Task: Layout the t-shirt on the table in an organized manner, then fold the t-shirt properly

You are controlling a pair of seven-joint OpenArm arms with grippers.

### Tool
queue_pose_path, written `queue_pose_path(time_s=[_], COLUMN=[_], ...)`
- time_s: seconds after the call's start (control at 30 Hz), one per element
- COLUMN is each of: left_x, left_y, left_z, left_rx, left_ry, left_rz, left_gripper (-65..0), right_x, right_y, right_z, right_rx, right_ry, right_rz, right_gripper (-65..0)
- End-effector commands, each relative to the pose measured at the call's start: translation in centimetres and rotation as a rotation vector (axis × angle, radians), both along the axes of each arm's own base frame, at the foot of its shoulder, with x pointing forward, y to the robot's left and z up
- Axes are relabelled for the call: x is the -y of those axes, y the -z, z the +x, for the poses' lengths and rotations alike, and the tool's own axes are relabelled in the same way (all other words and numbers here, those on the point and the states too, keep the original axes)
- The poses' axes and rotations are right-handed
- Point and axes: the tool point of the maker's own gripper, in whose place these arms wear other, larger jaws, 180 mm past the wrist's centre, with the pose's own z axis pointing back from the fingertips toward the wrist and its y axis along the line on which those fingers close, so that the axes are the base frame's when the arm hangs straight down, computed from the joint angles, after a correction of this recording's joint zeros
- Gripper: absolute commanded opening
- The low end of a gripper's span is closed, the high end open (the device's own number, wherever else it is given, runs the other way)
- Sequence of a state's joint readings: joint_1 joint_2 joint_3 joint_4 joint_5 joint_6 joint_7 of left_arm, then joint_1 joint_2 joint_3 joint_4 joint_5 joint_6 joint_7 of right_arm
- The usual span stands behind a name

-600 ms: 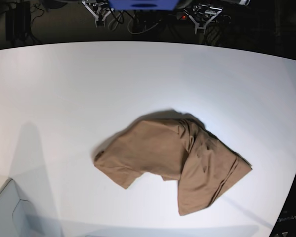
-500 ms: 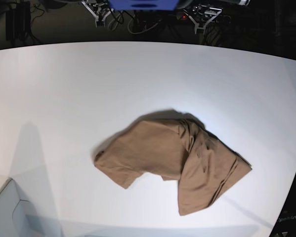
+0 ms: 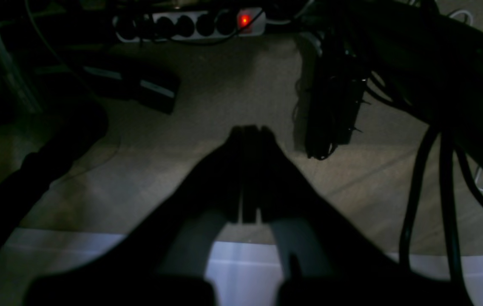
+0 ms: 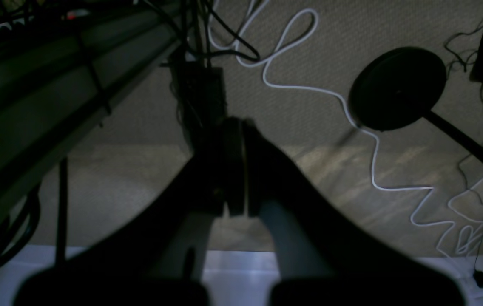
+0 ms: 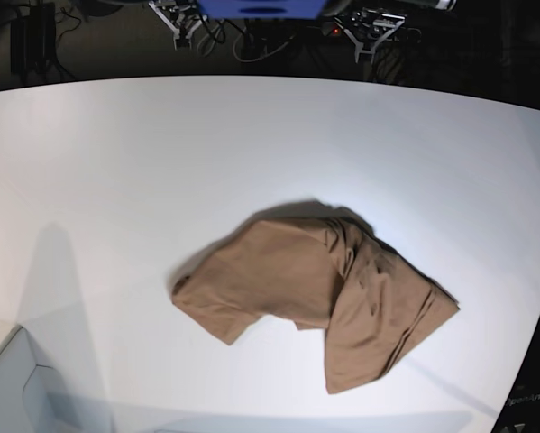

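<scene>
Robotics lab or test bench: large white table [image 5: 116, 162]; carpeted floor [image 3: 233, 93] beyond its far edge, with power strip [image 3: 190, 24], loose white cable [image 4: 309, 89], round stand base [image 4: 396, 87].

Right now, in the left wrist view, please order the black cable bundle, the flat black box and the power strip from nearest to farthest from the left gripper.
1. Black cable bundle, just right of the left gripper.
2. Flat black box, on the floor to the left; nearly as near.
3. Power strip, at the top, clearly farthest.
</scene>
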State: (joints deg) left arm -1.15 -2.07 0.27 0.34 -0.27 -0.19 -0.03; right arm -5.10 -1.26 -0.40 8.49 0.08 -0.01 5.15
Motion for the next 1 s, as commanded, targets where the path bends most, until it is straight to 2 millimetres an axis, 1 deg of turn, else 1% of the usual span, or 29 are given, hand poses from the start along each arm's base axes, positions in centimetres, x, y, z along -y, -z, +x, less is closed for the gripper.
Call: queue_pose_path(time_s=[0.0, 0.17, 0.2, 0.23, 0.27, 0.33, 0.43, 0.47, 0.67, 0.77, 0.83, 0.9, 0.93, 0.97], left_x=[-0.1, -0.2, -0.8, -1.2, -1.3, -1.4, -1.4, -1.4, -1.5, -1.5, -1.5, -1.6, -1.6, -2.1], left_y=[0.0, 0.0, 0.0, 0.0, 0.0, -0.1, -0.3, -0.3, -0.3, -0.3, -0.3, -0.3, -0.3, -0.4], left_z=[-0.1, -0.2, -0.6, -1.4, -1.7, -1.0, -1.1, -0.8, -1.1, -1.2, -1.2, -1.3, -1.4, -1.8], left_rx=[0.000, -0.001, -0.008, -0.020, -0.020, 0.014, 0.036, 0.046, 0.040, 0.038, 0.038, 0.037, 0.035, 0.029], left_ry=[0.006, 0.006, 0.005, 0.003, 0.001, 0.009, 0.015, 0.015, 0.014, 0.012, 0.012, 0.008, 0.007, 0.006], left_rz=[0.003, 0.004, 0.013, 0.019, 0.020, 0.020, 0.020, 0.021, 0.024, 0.024, 0.024, 0.025, 0.024, 0.028], left_gripper=[-64.9, -64.9, -64.9, -64.9, -64.9, -64.9, -64.9, -64.9, -64.9, -64.9, -64.9, -64.9, -64.9, -64.9], right_x=[-0.2, -0.2, -0.2, -0.2, -0.2, -0.2, -0.2, -0.2, -0.2, -0.2, -0.2, -0.1, 0.0, 0.0], right_y=[0.0, 0.0, 0.0, 0.0, 0.0, 0.0, 0.0, 0.0, 0.0, 0.0, -0.1, -0.3, -0.4, -0.6], right_z=[-0.1, 0.0, -0.1, -0.1, -0.1, -0.1, -0.1, -0.1, -0.1, -0.9, -0.6, -1.2, -1.1, -1.6], right_rx=[0.001, 0.002, 0.001, 0.001, 0.001, 0.001, 0.001, 0.001, 0.001, -0.010, 0.002, 0.010, 0.027, 0.035], right_ry=[0.005, 0.005, 0.005, 0.005, 0.005, 0.005, 0.005, 0.005, 0.005, 0.005, 0.006, 0.006, 0.007, 0.008], right_rz=[0.010, 0.010, 0.010, 0.010, 0.010, 0.010, 0.010, 0.010, 0.010, 0.010, 0.010, 0.008, 0.006, 0.005], right_gripper=[-65.0, -65.0, -65.0, -65.0, -65.0, -65.0, -65.0, -65.0, -65.0, -65.0, -65.0, -65.0, -65.0, -65.0])
